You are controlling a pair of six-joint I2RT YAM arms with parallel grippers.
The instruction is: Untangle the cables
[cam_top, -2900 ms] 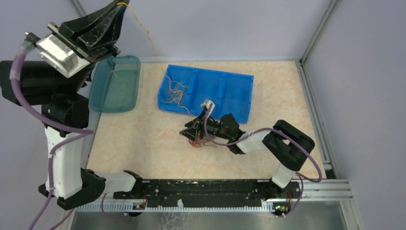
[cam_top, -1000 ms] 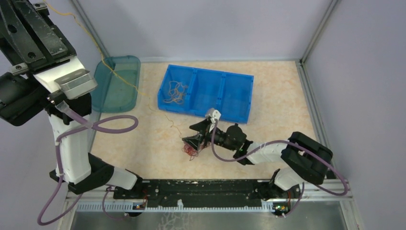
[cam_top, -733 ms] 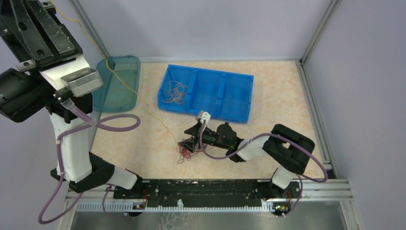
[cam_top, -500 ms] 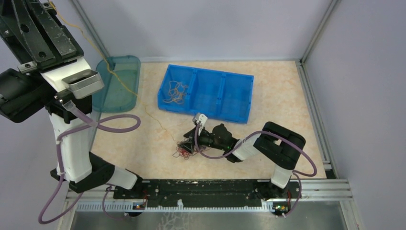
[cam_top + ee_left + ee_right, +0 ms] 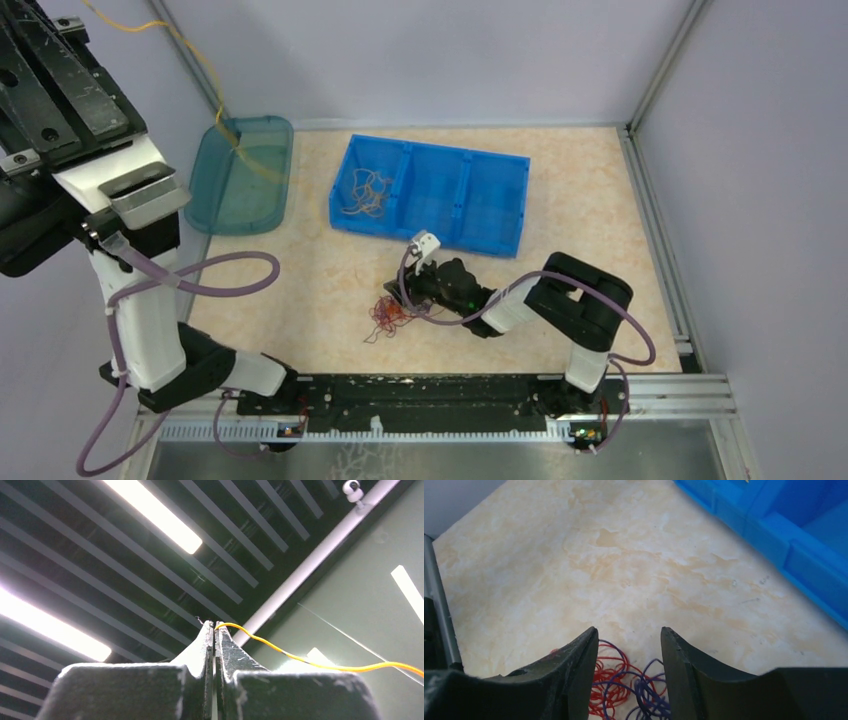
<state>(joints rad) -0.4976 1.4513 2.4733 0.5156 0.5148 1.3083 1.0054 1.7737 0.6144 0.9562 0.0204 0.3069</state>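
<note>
My left gripper (image 5: 214, 625) is raised high at the far left, shut on the end of a thin yellow cable (image 5: 305, 661). That cable (image 5: 243, 152) hangs down from it to the teal tray (image 5: 225, 205). A small tangle of red and dark purple cables (image 5: 385, 315) lies on the table in front of the blue bin (image 5: 432, 190). My right gripper (image 5: 629, 630) is low over this tangle (image 5: 624, 685), jaws open, with the loops lying between its fingers and not pinched. More orange-yellow cables (image 5: 362, 192) lie in the bin's left compartment.
The blue bin has three compartments and stands just behind the right gripper. The teal tray sits at the table's back left. Frame posts and lilac walls close in the table on the left, back and right.
The yellow cable's lower end has come off the table beside the tangle and now hangs over the teal tray. The right gripper has moved onto the tangle and its jaws have narrowed.
</note>
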